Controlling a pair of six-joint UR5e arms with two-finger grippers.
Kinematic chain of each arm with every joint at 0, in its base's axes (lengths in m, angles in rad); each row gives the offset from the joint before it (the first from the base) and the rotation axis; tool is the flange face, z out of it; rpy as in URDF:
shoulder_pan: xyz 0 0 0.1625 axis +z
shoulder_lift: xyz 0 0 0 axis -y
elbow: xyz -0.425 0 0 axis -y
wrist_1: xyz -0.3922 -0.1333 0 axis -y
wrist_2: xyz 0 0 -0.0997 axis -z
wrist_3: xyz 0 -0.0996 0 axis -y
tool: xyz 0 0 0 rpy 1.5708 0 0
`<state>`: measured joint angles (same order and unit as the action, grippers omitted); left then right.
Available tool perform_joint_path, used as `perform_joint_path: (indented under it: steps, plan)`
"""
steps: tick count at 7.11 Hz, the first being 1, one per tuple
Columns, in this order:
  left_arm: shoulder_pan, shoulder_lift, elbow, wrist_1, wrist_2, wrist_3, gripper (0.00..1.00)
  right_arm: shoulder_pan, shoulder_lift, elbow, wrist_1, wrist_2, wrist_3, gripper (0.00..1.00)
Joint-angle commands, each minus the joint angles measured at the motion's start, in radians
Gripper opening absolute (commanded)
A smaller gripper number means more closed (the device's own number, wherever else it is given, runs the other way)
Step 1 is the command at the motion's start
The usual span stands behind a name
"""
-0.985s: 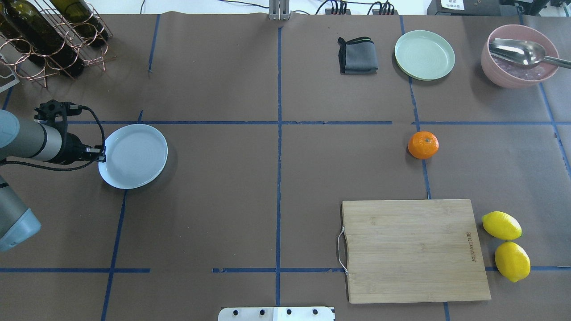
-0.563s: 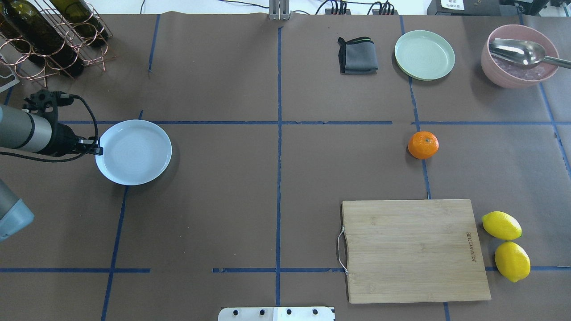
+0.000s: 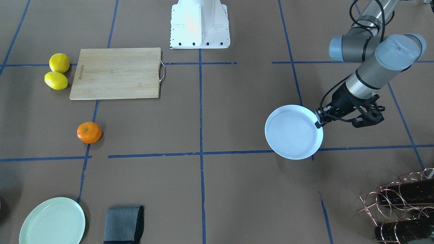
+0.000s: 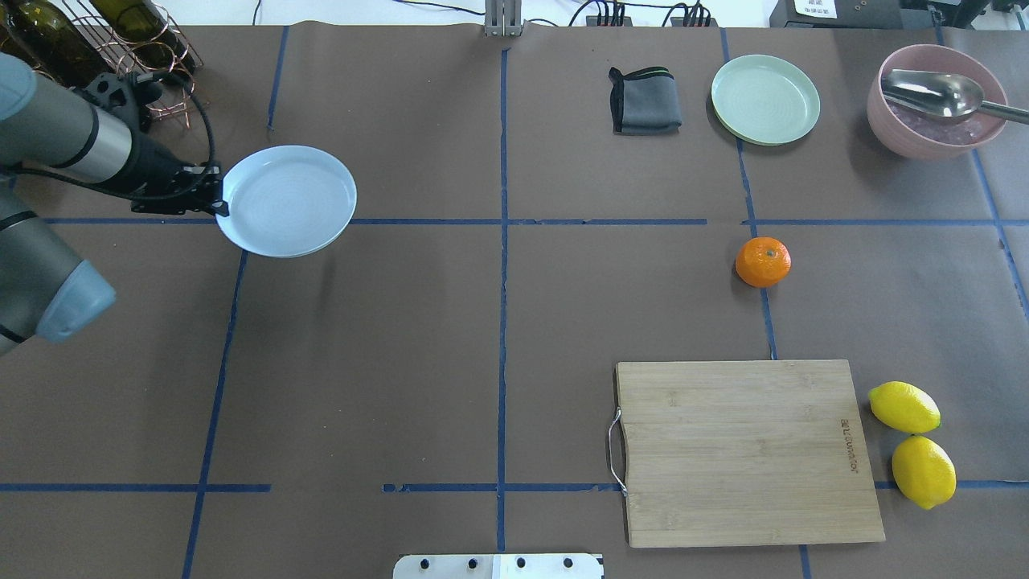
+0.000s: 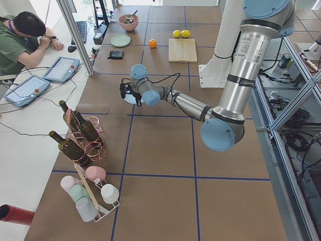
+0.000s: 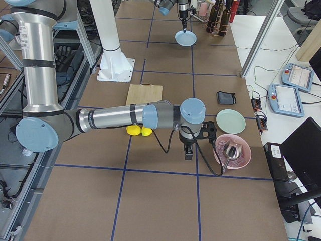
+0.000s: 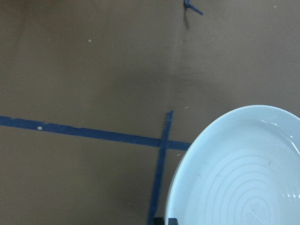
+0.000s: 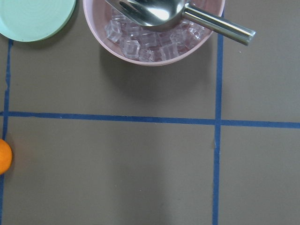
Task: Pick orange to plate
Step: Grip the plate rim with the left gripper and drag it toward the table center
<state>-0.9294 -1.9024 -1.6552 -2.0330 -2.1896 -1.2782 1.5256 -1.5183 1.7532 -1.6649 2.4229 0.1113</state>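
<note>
The orange (image 4: 763, 261) sits alone on the brown table, right of centre, and also shows at the left in the front-facing view (image 3: 89, 132) and at the left edge of the right wrist view (image 8: 3, 157). My left gripper (image 4: 215, 205) is shut on the left rim of the pale blue plate (image 4: 285, 201), holding it level above the table at the far left. The left wrist view shows that plate (image 7: 243, 173) at the lower right. My right gripper (image 6: 188, 150) shows only in the exterior right view, hanging near the pink bowl; whether it is open I cannot tell.
A pale green plate (image 4: 765, 99), a folded grey cloth (image 4: 643, 100) and a pink bowl (image 4: 936, 129) holding ice and a metal scoop line the far right. A wooden cutting board (image 4: 748, 450) and two lemons (image 4: 904, 406) lie near right. A bottle rack (image 4: 96, 56) stands behind the left gripper.
The left gripper has carried the plate away from the robot and a little to the right, up off its earlier spot. The orange has not moved.
</note>
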Motion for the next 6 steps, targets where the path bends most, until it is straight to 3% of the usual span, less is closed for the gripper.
perform_joint_path:
  steps: [1,2,3,6]
  plan:
    - [0.120,-0.134,0.006,0.025,0.004,-0.302,0.00,-0.106,0.009,0.020,0.156,-0.025,0.257,1.00]
    - [0.189,-0.167,0.006,0.019,0.046,-0.402,0.00,-0.151,0.007,0.020,0.231,-0.040,0.362,1.00]
    - [0.287,-0.196,0.006,0.017,0.167,-0.476,0.00,-0.191,0.007,0.020,0.269,-0.044,0.422,1.00]
    - [0.418,-0.234,0.041,-0.022,0.339,-0.569,0.00,-0.281,0.010,0.058,0.277,-0.094,0.502,1.00]
